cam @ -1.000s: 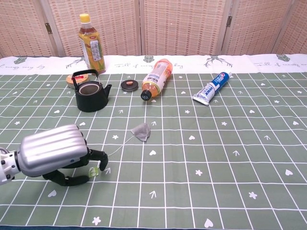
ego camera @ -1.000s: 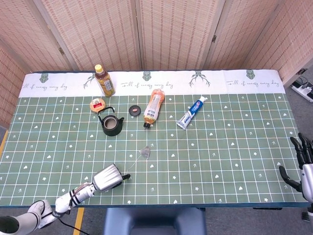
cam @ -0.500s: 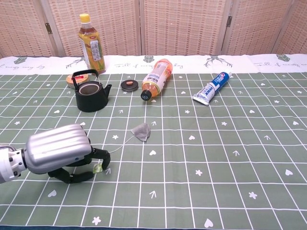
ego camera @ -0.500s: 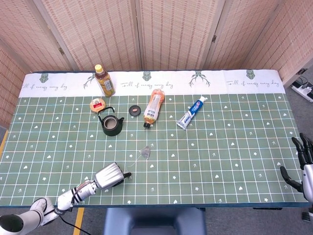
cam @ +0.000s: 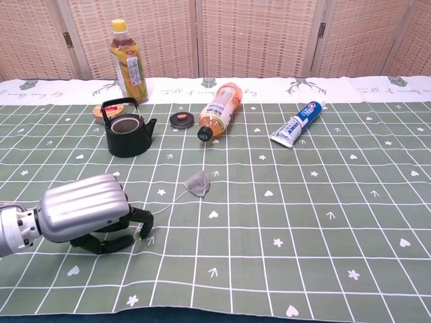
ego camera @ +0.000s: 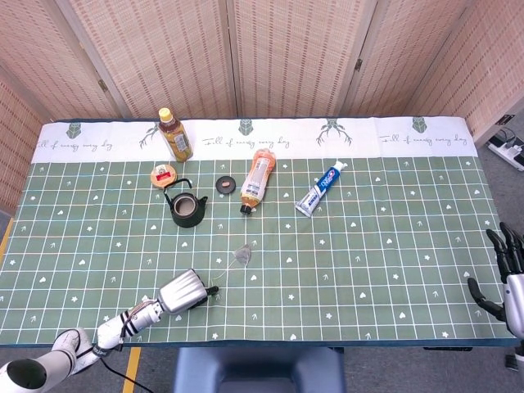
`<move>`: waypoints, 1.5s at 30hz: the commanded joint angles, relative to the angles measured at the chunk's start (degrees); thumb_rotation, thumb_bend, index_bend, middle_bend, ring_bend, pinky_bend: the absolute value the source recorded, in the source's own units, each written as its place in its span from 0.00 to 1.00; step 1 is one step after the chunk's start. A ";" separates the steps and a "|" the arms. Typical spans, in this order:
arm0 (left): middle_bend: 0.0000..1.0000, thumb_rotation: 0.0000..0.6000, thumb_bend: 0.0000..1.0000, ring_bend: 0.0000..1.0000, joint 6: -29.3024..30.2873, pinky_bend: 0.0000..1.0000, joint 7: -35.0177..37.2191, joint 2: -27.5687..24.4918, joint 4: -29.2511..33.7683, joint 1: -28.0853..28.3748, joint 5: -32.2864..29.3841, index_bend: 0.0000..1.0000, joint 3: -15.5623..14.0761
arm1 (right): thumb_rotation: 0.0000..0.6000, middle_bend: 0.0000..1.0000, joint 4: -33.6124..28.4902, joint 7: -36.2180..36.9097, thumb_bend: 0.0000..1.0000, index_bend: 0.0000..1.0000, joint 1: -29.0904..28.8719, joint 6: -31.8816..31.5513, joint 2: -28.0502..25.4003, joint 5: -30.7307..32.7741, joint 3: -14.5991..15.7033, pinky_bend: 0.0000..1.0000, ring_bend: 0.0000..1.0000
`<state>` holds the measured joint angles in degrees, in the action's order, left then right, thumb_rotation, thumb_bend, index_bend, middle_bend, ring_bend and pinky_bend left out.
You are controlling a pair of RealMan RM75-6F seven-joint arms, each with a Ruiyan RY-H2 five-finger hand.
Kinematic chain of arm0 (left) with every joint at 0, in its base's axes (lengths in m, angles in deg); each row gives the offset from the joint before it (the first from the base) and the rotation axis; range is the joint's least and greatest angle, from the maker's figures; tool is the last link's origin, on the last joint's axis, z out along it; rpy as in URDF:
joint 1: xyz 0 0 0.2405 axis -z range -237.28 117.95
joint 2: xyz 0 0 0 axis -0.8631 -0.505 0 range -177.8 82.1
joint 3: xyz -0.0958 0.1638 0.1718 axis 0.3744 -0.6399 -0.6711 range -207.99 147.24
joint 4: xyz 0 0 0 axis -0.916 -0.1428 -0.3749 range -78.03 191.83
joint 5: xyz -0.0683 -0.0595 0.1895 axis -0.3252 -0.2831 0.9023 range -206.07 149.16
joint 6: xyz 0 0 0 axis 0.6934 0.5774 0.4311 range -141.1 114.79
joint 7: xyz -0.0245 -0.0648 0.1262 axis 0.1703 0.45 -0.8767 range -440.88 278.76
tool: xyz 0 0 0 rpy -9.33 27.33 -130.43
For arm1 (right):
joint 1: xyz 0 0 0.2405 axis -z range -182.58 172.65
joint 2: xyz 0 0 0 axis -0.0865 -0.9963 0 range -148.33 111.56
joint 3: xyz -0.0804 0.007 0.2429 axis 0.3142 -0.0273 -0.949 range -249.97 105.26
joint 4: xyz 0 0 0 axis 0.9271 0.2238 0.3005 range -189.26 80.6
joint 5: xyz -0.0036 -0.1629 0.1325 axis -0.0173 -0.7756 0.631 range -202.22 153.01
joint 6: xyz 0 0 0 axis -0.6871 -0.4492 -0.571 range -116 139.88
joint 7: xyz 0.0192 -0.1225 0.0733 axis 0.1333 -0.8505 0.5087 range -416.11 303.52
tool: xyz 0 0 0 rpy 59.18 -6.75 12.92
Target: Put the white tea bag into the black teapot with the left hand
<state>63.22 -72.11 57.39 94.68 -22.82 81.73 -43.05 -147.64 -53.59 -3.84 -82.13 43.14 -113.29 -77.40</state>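
Observation:
The white tea bag (cam: 197,183) (ego camera: 242,255) lies flat on the green cloth in mid-table. Its string runs back left to my left hand (cam: 84,215) (ego camera: 182,291). That hand sits low on the cloth near the front edge, fingers curled in, pinching the small tag (cam: 141,227) at the string's end. The black teapot (cam: 125,132) (ego camera: 187,208) stands upright and lidless at the back left, well apart from the hand. Its black lid (cam: 182,120) lies to its right. My right hand (ego camera: 506,274) hangs off the table's right edge, fingers apart and holding nothing.
A yellow-capped tea bottle (cam: 128,62) stands behind the teapot, and a small round tin (cam: 106,112) sits beside it. An orange bottle (cam: 219,110) lies on its side in the middle. A toothpaste tube (cam: 297,126) lies to the right.
My left hand's fingers have curled tighter round the tag and the hand has crept slightly forward. The tea bag has barely shifted. The right hand stays put.

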 commanded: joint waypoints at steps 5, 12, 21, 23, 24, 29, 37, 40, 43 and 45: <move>1.00 1.00 0.45 1.00 1.19 1.00 1.95 1.14 -2.34 -0.18 -0.43 0.59 -0.22 | 1.00 0.00 -0.02 -0.18 0.36 0.00 -0.17 0.34 0.02 0.12 -0.05 0.00 0.00; 1.00 1.00 0.46 1.00 4.29 1.00 3.97 1.99 -4.41 -0.67 -0.41 0.67 -0.32 | 1.00 0.00 -0.16 -0.75 0.36 0.00 -0.36 0.77 0.09 0.18 0.00 0.00 0.00; 1.00 1.00 0.46 1.00 4.98 1.00 4.61 2.55 -5.88 -0.91 -1.01 0.71 -0.36 | 1.00 0.00 -0.18 -0.76 0.36 0.00 -0.38 0.86 0.05 0.28 -0.03 0.00 0.00; 1.00 1.00 0.46 1.00 5.26 1.00 4.70 2.50 -6.17 -0.96 -1.17 0.72 -0.30 | 1.00 0.00 -0.18 -0.91 0.36 0.00 -0.50 1.07 0.09 0.30 -0.03 0.00 0.00; 1.00 1.00 0.46 1.00 5.32 1.00 4.68 2.47 -6.25 -1.00 -1.26 0.72 -0.27 | 1.00 0.00 -0.20 -0.95 0.37 0.00 -0.53 1.14 0.10 0.33 -0.03 0.00 0.00; 1.00 1.00 0.47 1.00 6.36 1.00 4.14 1.94 -6.33 -1.26 -1.63 0.72 -0.04 | 1.00 0.00 -0.31 -1.33 0.37 0.00 -0.63 1.28 0.21 0.29 0.00 0.00 0.00; 1.00 1.00 0.47 1.00 7.81 1.00 1.52 -1.48 -3.42 -1.16 -2.51 0.73 0.95 | 1.00 0.00 -0.47 -1.86 0.36 0.00 -0.80 1.50 0.38 0.21 0.06 0.00 0.00; 1.00 1.00 0.47 1.00 8.49 1.00 -0.01 -3.27 -1.63 -1.10 -2.93 0.73 1.58 | 1.00 0.00 -0.47 -1.94 0.37 0.00 -0.86 1.55 0.42 0.04 0.13 0.00 0.00; 1.00 1.00 0.47 1.00 9.29 1.00 -2.08 -6.58 2.13 -0.76 -3.67 0.72 2.75 | 1.00 0.00 -0.50 -2.05 0.37 0.00 -0.89 1.58 0.45 -0.14 0.23 0.00 0.00; 1.00 1.00 0.47 1.00 9.54 1.00 -3.34 -8.95 5.27 -0.38 -4.18 0.72 3.60 | 1.00 0.00 -0.51 -2.00 0.36 0.00 -0.90 1.57 0.45 -0.28 0.29 0.00 0.00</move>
<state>72.17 -73.78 50.98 96.96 -23.64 78.27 -40.57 -148.14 -55.58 -4.75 -80.57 43.58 -113.60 -77.10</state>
